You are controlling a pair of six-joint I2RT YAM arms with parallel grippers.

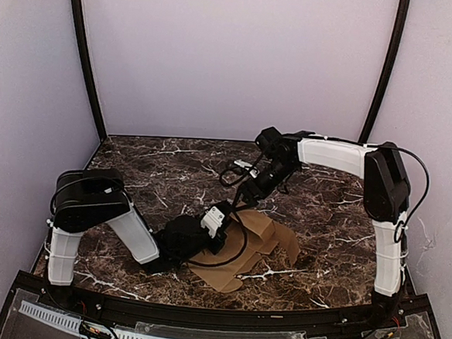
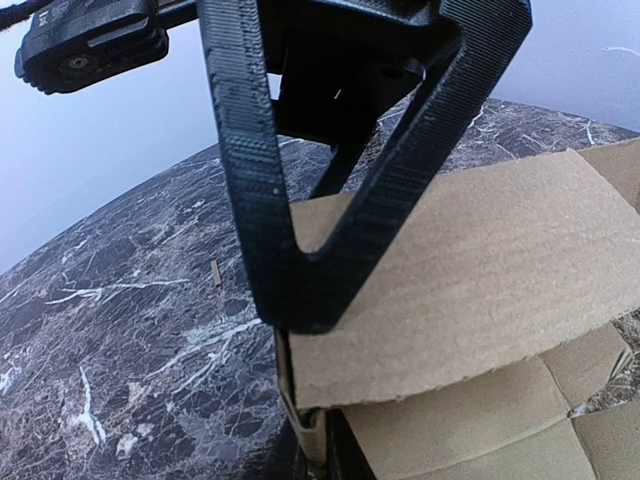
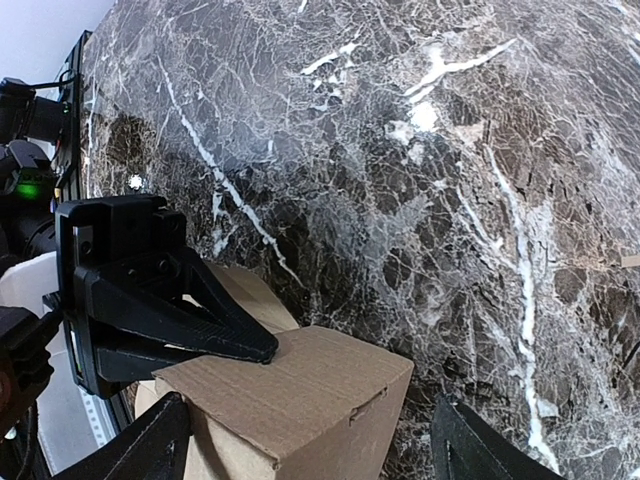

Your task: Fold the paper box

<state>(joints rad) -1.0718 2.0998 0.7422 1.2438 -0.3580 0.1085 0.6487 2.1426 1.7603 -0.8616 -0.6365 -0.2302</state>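
1. Marble table (image 1: 148,172) from above: paper box (image 1: 263,242) lies half-folded near the front edge, both arms over it.
2. Left wrist: my left gripper (image 2: 305,300) is clenched on the edge of a raised flap (image 2: 480,270).
3. Right wrist: right gripper (image 3: 310,402) gapes astride the box corner; I'd push slowly, square to the crease.

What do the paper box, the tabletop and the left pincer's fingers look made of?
The paper box: brown cardboard, matte, fibrous grain, rough cut edges. The table: dark stone-look top, white veins, slight sheen; real marble or laminate, cannot tell. The fingers of the left pincer: matte black plastic, fine ridged layers, probably printed.
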